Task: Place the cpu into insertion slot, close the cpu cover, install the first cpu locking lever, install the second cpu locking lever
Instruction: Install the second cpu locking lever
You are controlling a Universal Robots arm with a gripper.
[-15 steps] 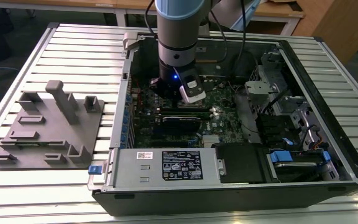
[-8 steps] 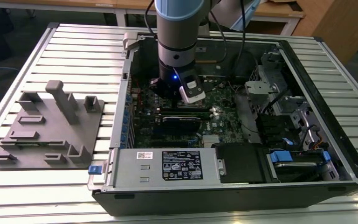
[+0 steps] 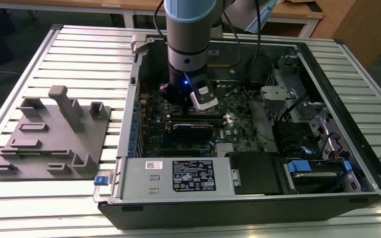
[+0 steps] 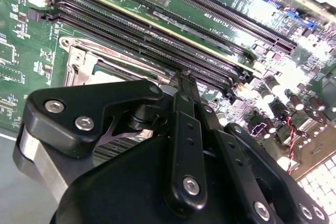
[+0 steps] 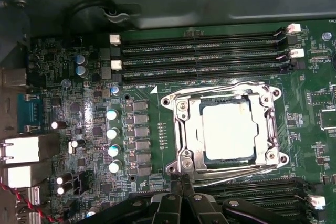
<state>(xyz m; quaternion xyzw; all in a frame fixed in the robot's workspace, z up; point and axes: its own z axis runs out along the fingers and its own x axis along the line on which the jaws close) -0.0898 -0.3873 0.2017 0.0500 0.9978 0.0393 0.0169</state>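
Note:
In the first wrist view the cpu [image 5: 229,129] lies flat in the insertion slot [image 5: 182,107], its silver-grey top facing up. The cpu cover [image 5: 191,132] is down around it, framing the chip. One wire locking lever [image 5: 226,87] runs along the side by the memory slots, and another [image 5: 236,165] runs along the side nearest my gripper. My gripper [image 5: 181,178] is shut, its tips just off the socket's corner by the near lever's end. The second wrist view has the shut fingers [image 4: 185,85] hovering over the socket's rim [image 4: 79,61]. The arm reaches down into the case [image 3: 204,105].
Long black memory slots [image 5: 205,51] flank the socket, and a row of capacitors [image 5: 113,129] and rear ports [image 5: 26,150] stand beyond it. A labelled power supply box [image 3: 177,173], drive cages [image 3: 296,129] and case walls hem in the board. A grey fixture [image 3: 51,139] lies outside the case.

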